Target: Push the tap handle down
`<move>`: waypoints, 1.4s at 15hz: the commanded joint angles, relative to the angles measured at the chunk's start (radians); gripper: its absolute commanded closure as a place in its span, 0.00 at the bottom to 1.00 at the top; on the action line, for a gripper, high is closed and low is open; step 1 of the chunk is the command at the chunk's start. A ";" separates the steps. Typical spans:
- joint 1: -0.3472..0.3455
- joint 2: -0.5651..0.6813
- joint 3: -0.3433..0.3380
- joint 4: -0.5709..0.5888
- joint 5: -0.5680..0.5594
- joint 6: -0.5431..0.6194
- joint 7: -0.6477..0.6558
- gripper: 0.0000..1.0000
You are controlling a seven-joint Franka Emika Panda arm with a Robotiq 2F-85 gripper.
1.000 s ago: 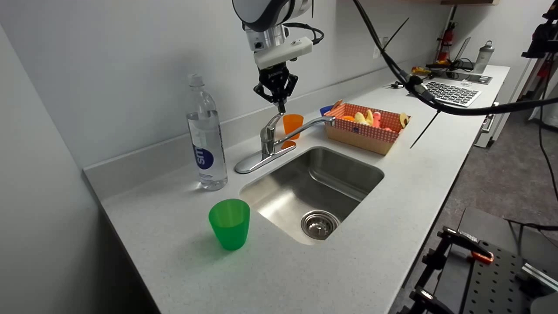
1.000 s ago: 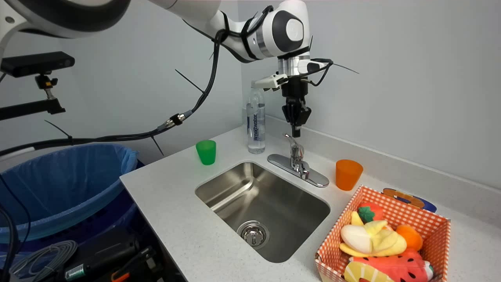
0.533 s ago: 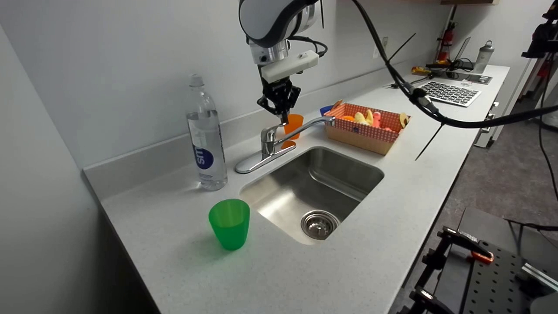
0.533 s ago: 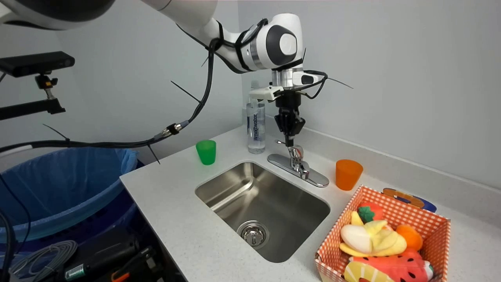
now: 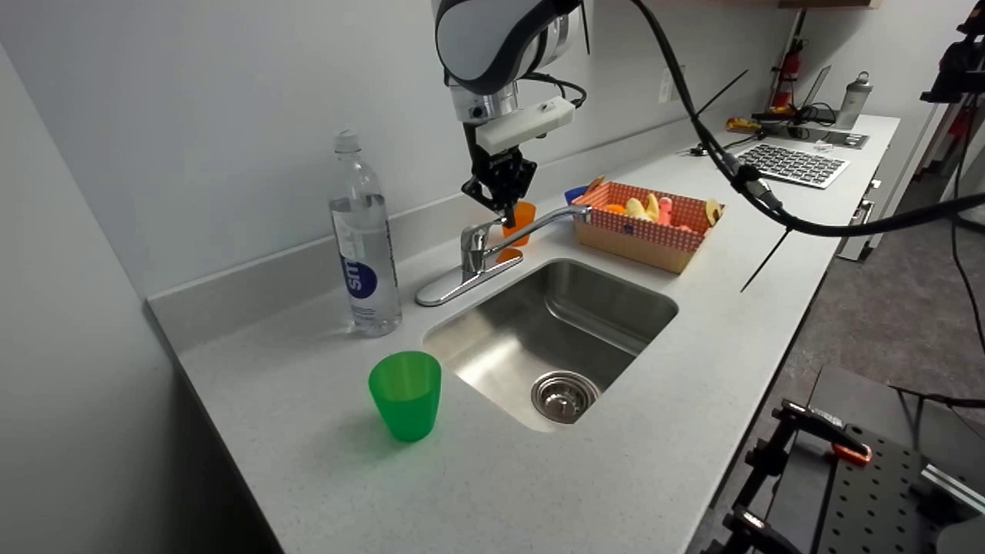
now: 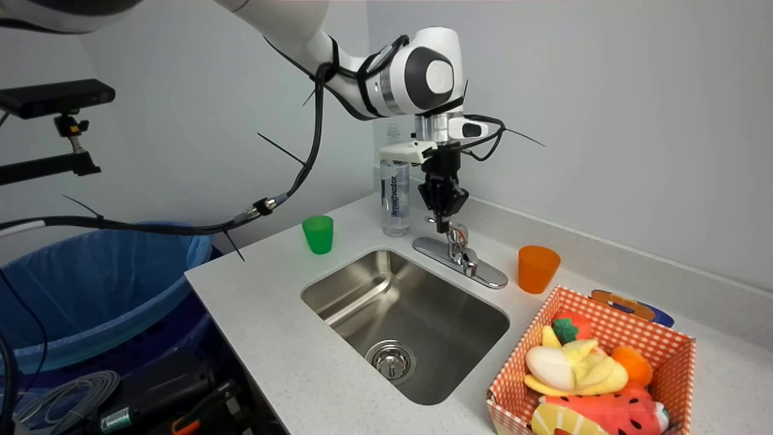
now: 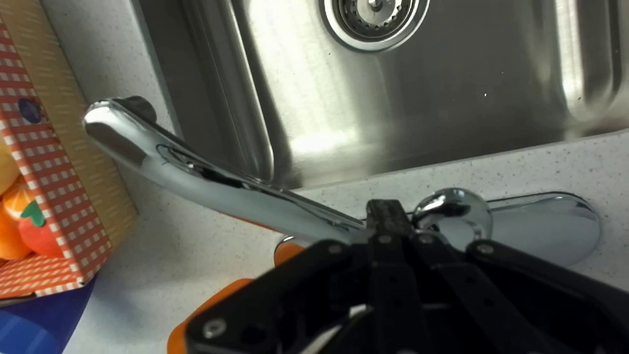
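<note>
Black two-fingered gripper (image 5: 509, 218) of mine is pinched together on nothing, right by the short shiny chrome tap handle (image 5: 485, 225) topping the curved silver faucet (image 5: 472, 254), near the wall-side edge of the pale counter (image 5: 569, 485). Handle stuck up a second ago, now it's nearly flat, so I'd guess the push is about done.

the white arm (image 6: 302, 24) is wearing black cables (image 6: 319, 115); seemingly silver screws (image 7: 214, 328) are dotting the blurred black gripper (image 6: 444, 226).
</note>
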 commanded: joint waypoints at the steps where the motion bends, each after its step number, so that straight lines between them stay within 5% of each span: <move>1: -0.020 -0.062 0.017 -0.050 0.018 0.038 -0.035 1.00; 11: -0.036 -0.082 0.034 -0.013 0.141 0.040 -0.019 1.00; 21: -0.022 -0.064 0.030 -0.049 0.116 0.023 -0.016 1.00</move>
